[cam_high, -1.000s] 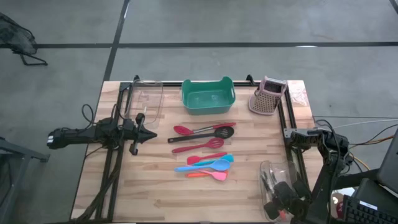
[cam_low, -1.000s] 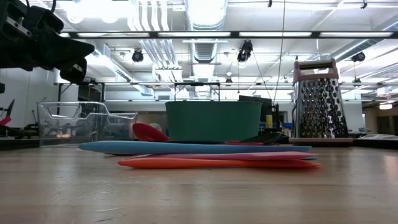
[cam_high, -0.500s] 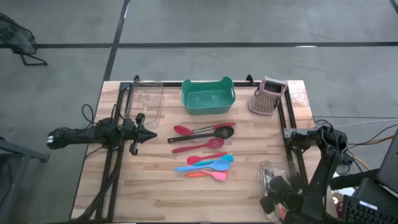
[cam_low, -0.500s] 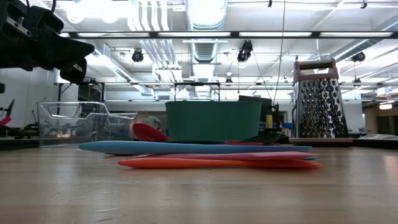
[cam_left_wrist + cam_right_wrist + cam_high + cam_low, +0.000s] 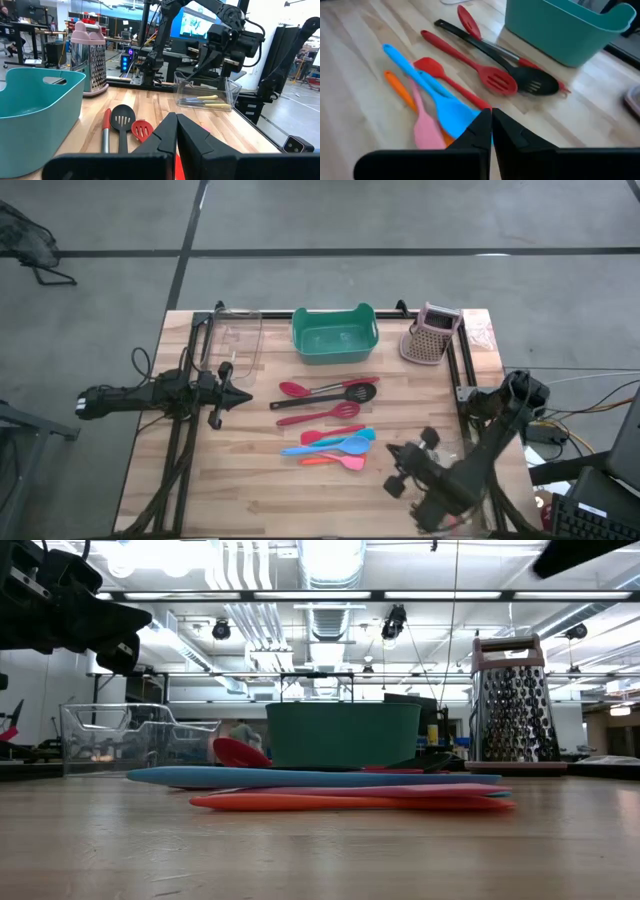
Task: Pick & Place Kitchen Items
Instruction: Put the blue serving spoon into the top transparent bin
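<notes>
Several slim utensils lie flat in a loose group mid-table: a red spoon [image 5: 293,389], a black slotted spoon [image 5: 352,393], a red slotted turner [image 5: 330,413], and blue [image 5: 338,446], pink and orange spatulas [image 5: 422,127]. Metal pieces with pale handles [image 5: 206,100] lie in a clear tub near the right edge. My right gripper [image 5: 395,472] is shut and empty in the air just right of the spatulas [image 5: 491,114]. My left gripper [image 5: 243,397] waits shut, left of the group, touching nothing [image 5: 176,122].
A teal tub [image 5: 335,335] stands at the far edge with a pink-topped box grater [image 5: 430,335] to its right. A clear empty tub [image 5: 236,340] sits far left. Black frame rails [image 5: 190,410] run along both table sides. Bare wood lies near the front edge.
My right arm has risen from the clear tub at the near right corner and swung toward the table's left, ending beside the spatulas. The utensils and my left arm have stayed put.
</notes>
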Robot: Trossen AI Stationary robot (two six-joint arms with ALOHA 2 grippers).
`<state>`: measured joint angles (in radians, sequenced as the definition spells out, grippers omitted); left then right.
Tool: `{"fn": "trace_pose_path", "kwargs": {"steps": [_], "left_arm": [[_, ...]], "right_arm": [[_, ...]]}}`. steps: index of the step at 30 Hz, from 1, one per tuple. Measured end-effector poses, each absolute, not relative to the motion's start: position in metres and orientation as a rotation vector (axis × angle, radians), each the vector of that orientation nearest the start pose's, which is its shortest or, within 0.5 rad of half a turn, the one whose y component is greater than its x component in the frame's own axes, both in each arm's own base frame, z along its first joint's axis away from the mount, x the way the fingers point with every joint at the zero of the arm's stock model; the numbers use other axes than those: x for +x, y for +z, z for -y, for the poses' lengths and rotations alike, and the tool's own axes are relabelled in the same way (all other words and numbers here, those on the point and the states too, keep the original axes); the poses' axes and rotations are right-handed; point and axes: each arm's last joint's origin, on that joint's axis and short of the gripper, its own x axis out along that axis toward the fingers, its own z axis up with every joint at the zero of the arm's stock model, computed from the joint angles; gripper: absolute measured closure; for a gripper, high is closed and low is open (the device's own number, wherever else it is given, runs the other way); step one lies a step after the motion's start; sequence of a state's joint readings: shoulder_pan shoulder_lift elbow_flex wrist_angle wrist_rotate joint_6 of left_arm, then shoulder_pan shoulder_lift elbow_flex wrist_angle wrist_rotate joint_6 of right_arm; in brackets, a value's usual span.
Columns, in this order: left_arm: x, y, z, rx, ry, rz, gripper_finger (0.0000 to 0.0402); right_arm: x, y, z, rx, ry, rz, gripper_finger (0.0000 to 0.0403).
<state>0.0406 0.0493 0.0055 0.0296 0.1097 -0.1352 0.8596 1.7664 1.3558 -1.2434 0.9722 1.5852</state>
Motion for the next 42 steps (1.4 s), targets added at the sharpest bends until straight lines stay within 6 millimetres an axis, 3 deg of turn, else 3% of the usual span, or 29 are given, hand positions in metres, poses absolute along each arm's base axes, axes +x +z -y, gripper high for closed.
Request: {"fn": "trace_pose_path", "kwargs": {"steps": [10,21,25,33,42], "left_arm": [[0.100,0.164,-0.001,-0.136,-0.068,-0.019,0.0387],[0.100,0.164,-0.001,-0.136,-0.068,-0.019,0.0387],[0.100,0.164,-0.001,-0.136,-0.068,-0.019,0.0387],[0.100,0.164,-0.001,-0.136,-0.068,-0.019,0.0387],[0.100,0.164,-0.001,-0.136,-0.069,-0.018,0.0387]], "right_arm": [[0.294,0.217,-0.184,0.030,-0.559,-0.688,0.0395],[0.331,0.214,-0.134,0.004,-0.304,-0.578,0.0395],[0.334,0.209,-0.113,0.020,-0.182,-0.432,0.0395],[0.318,0.216,-0.057,0.085,-0.095,-0.308,0.0395],[0.276,0.222,-0.037,0.044,-0.095,-0.244,0.0395]]}}
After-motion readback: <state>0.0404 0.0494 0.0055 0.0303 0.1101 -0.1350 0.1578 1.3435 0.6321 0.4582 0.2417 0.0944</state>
